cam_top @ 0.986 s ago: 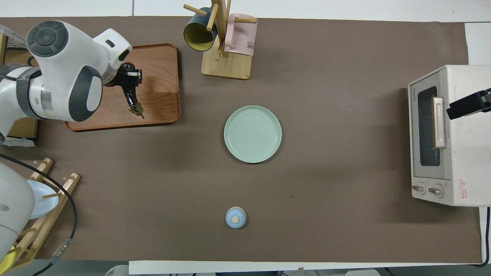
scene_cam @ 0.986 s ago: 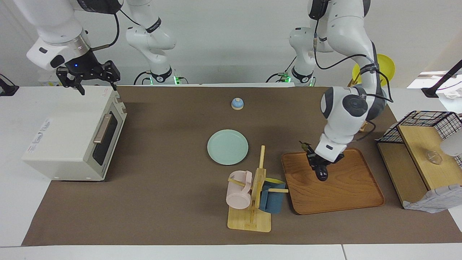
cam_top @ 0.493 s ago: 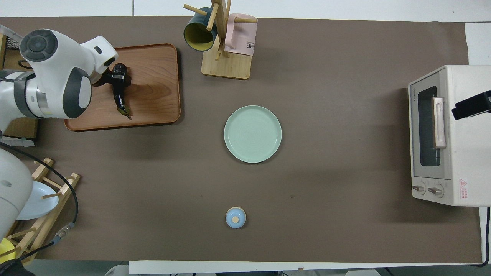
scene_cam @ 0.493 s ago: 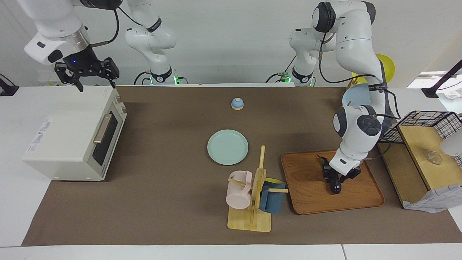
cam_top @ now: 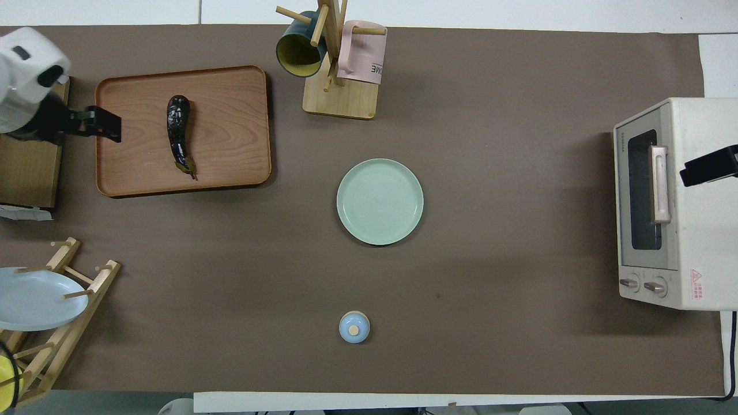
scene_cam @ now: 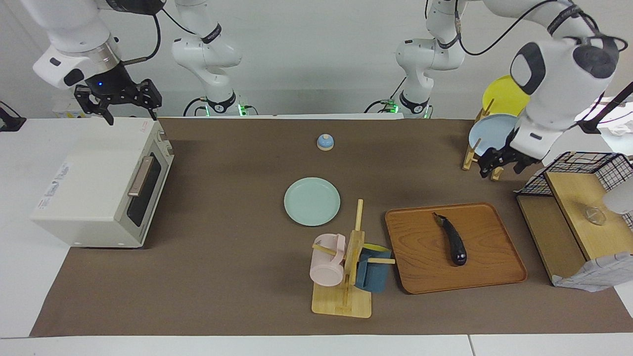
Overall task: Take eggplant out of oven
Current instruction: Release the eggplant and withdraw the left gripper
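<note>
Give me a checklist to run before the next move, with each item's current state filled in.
1. Eggplant out of the oven: ok, it lies on the wooden tray.
2. Eggplant released: ok, nothing touches it.
3. Left gripper off the tray: ok, it hangs raised near the plate rack, fingers open.
4. Oven door shut: ok, the handle sits flush against the front.
5. Right gripper off the oven: ok, it hovers open above the oven's top and waits.
6. Eggplant steady on the tray: ok, it lies flat, inside the rim.
</note>
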Action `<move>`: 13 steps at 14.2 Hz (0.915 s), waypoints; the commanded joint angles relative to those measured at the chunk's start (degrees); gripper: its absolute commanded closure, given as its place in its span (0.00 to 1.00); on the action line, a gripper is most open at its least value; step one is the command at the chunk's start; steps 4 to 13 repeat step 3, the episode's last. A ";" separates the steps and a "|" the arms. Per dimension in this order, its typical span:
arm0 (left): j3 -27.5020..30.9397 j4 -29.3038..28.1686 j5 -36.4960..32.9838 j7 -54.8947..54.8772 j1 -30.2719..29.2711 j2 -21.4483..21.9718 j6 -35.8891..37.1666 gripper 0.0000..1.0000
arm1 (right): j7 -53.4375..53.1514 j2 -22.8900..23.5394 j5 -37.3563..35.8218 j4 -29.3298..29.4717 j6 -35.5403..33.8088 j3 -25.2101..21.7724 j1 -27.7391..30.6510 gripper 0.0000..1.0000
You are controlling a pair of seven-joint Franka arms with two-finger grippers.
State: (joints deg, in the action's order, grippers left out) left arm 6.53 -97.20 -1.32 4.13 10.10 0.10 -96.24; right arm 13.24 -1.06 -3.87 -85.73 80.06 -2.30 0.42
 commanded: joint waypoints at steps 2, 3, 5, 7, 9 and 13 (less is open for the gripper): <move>-0.20 4.03 1.06 0.96 -0.43 1.31 7.29 0.00 | -0.41 -0.88 1.32 -1.99 1.42 -0.86 -0.24 0.00; -0.20 4.12 1.06 0.88 -0.43 1.31 7.21 0.00 | -0.32 -0.88 1.24 -1.99 1.42 -0.77 -0.24 0.00; -0.20 4.12 1.06 0.88 -0.43 1.31 7.21 0.00 | -0.32 -0.88 1.24 -1.99 1.42 -0.77 -0.24 0.00; -0.20 4.12 1.06 0.88 -0.43 1.31 7.21 0.00 | -0.32 -0.88 1.24 -1.99 1.42 -0.77 -0.24 0.00; -0.20 4.12 1.06 0.88 -0.43 1.31 7.21 0.00 | -0.32 -0.88 1.24 -1.99 1.42 -0.77 -0.24 0.00; -0.20 4.12 1.06 0.88 -0.43 1.31 7.21 0.00 | -0.32 -0.88 1.24 -1.99 1.42 -0.77 -0.24 0.00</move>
